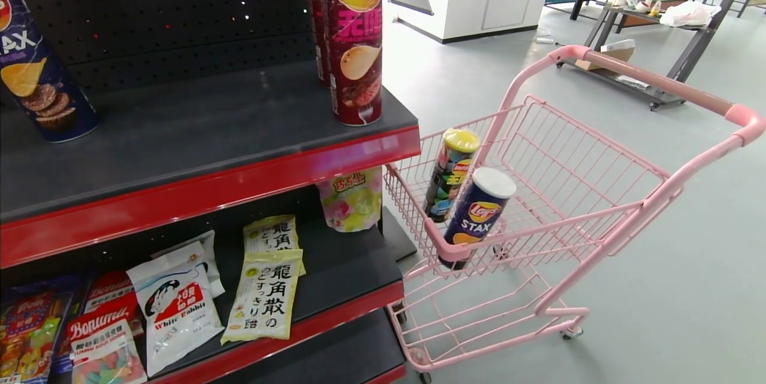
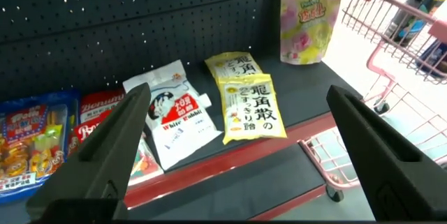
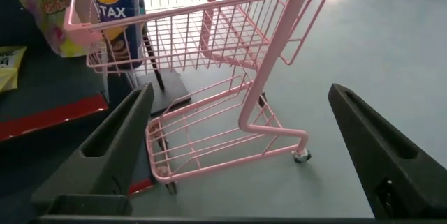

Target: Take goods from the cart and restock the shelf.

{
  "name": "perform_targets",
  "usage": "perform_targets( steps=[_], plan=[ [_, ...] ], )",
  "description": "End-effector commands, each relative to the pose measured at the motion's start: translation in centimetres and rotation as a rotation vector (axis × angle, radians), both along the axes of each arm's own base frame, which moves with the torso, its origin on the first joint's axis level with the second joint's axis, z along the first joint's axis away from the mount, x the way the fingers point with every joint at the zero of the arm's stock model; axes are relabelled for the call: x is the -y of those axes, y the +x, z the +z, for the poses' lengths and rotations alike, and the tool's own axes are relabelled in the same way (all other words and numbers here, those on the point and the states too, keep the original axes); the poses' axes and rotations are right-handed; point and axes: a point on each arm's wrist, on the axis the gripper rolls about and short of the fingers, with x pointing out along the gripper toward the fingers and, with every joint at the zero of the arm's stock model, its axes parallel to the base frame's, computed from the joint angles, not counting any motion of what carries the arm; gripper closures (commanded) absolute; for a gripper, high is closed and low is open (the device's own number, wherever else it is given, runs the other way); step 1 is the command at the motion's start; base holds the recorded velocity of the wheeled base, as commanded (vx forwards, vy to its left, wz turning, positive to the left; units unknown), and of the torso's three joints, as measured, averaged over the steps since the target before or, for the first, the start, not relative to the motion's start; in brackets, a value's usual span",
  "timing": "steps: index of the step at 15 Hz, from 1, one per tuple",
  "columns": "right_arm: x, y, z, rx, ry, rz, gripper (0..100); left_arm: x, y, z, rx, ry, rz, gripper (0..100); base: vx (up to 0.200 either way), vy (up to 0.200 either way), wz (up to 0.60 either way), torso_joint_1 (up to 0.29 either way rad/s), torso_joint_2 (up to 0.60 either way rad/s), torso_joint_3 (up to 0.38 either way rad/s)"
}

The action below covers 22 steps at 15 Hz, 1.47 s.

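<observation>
A pink wire cart (image 1: 652,82) stands to the right of the shelf. It holds two chip cans leaning in its front corner: a yellow-lidded can (image 1: 450,176) and a navy can with a white lid (image 1: 476,216). The upper shelf board (image 1: 179,127) is black with a red edge. It carries a tall maroon can (image 1: 357,43) at its right end and a navy can (image 1: 36,85) at the left. My left gripper (image 2: 237,93) is open, facing the lower shelf's snack bags. My right gripper (image 3: 239,91) is open, facing the cart's frame (image 3: 265,63) and the navy can (image 3: 119,15).
Yellow bags (image 1: 263,294), a white bag (image 1: 176,312) and red bags lie flat on the lower shelf. A pink-yellow pouch (image 1: 353,198) stands at its right end. The wide middle of the upper shelf is bare. Grey floor surrounds the cart; metal tables stand far behind.
</observation>
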Motion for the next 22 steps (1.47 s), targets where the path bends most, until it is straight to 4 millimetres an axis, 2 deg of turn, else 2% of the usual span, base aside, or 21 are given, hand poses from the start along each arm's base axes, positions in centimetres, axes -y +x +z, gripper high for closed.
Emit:
perform_targets(
  steps=[1, 7, 8, 9, 10, 11, 12, 14, 15, 16, 17, 19, 22],
  plan=[
    [0.0, 0.0, 0.0, -0.003, -0.001, 0.005, 0, 0.0, 0.0, 0.0, 0.0, 0.0, 0.001, 0, 0.0, 0.0, 0.0, -0.041, 0.16, 0.134],
    [-0.1, 0.3, 0.2, -0.036, -0.051, -0.008, 0, 0.0, 0.0, 0.0, 0.0, 0.0, 0.001, 0, 0.0, 0.0, 0.0, -0.007, 0.02, 0.018],
    [-0.1, -0.1, 1.2, 0.013, -0.049, 0.034, 0, 0.0, 0.0, 0.0, 0.0, 0.0, 0.001, 0, 0.0, 0.0, 0.0, 0.0, 0.0, 0.0],
    [-0.2, 0.6, 7.6, 0.019, 0.021, 0.121, 0, 0.0, 0.0, 0.0, 0.0, 0.0, 0.001, 0, 0.0, 0.0, 0.0, 0.0, 0.0, 0.0],
    [-0.3, 4.1, 15.5, 0.001, 0.258, 0.133, 0, 0.0, 0.0, 0.0, 0.0, 0.0, 0.001, 0, 0.0, 0.0, 0.0, 0.0, 0.0, 0.0],
    [-0.6, 6.8, 19.9, 0.003, 0.283, 0.194, 0, 0.0, 0.0, 0.0, 0.0, 0.0, -0.001, 0, 0.0, 0.0, 0.0, 0.0, 0.0, 0.0],
    [-1.2, 9.6, 21.5, -0.03, 0.227, 0.284, 0, 0.0, 0.0, 0.0, 0.0, 0.0, -0.001, 0, 0.0, 0.0, 0.0, 0.0, 0.0, 0.0],
    [-2.6, 14.0, 20.9, -0.085, 0.173, 0.394, 0, 0.0, 0.0, 0.0, 0.0, 0.0, -0.001, 0, 0.0, 0.0, 0.0, 0.0, 0.0, 0.0],
    [-3.6, 18.3, 18.8, -0.135, 0.178, 0.435, 0, 0.0, 0.0, 0.0, 0.0, 0.0, -0.001, 0, 0.0, 0.0, 0.0, 0.0, 0.0, 0.0],
    [-3.6, 18.5, 18.6, -0.138, 0.178, 0.438, 0, 0.0, 0.0, 0.0, 0.0, 0.0, -0.001, 0, 0.0, 0.0, 0.0, 0.0, 0.0, 0.0],
    [-4.4, 22.2, 14.4, -0.227, 0.166, 0.501, 0, 0.0, 0.0, 0.0, 0.0, 0.0, -0.001, 0, 0.0, 0.0, 0.0, 0.0, 0.0, 0.0],
    [-5.0, 24.7, 11.8, -0.282, 0.163, 0.536, 0, 0.0, 0.0, 0.0, 0.0, 0.0, -0.001, 0, 0.0, 0.0, 0.0, 0.0, 0.0, 0.0],
    [-5.5, 26.7, 9.7, -0.356, 0.165, 0.585, 0, 0.0, 0.0, 0.0, 0.0, 0.0, -0.001, 0, 0.0, 0.0, 0.0, 0.0, 0.0, 0.0]
  ],
)
